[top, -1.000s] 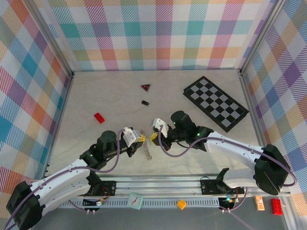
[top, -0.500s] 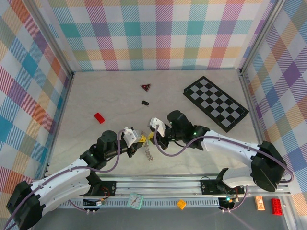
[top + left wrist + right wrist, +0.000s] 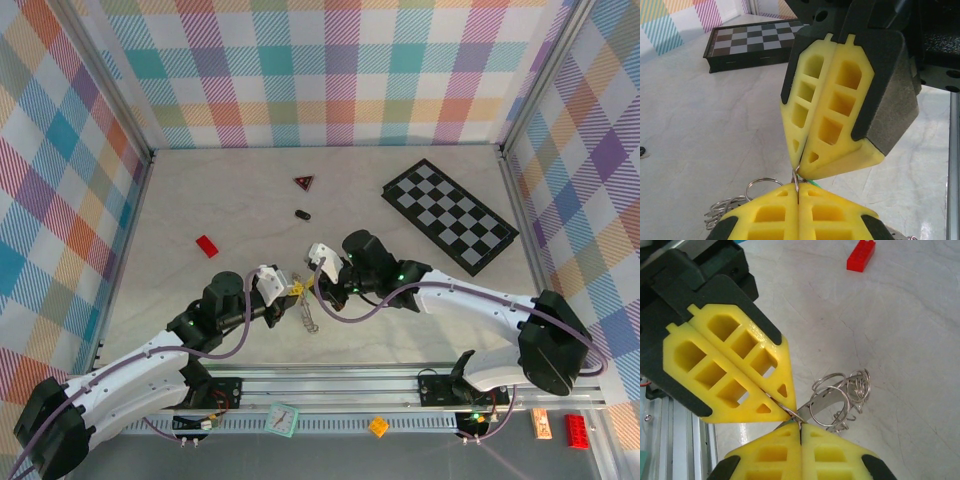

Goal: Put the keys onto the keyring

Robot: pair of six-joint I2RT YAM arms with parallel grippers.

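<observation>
Dead centre of the top view, my left gripper point(image 3: 296, 290) and right gripper point(image 3: 317, 284) meet tip to tip, arms angled inward, both pinched shut on the one keyring point(image 3: 796, 182). The keys point(image 3: 847, 395) are bunched just below, too tangled to count.

White shells and black joints covered the left arm point(image 3: 130, 385) and right arm point(image 3: 480, 300); purple cables point(image 3: 345, 321) looped alongside; yellow cut-out fingers point(image 3: 832, 105), black-backed.

Lab test cell — plaid walls point(image 3: 330, 70)
</observation>
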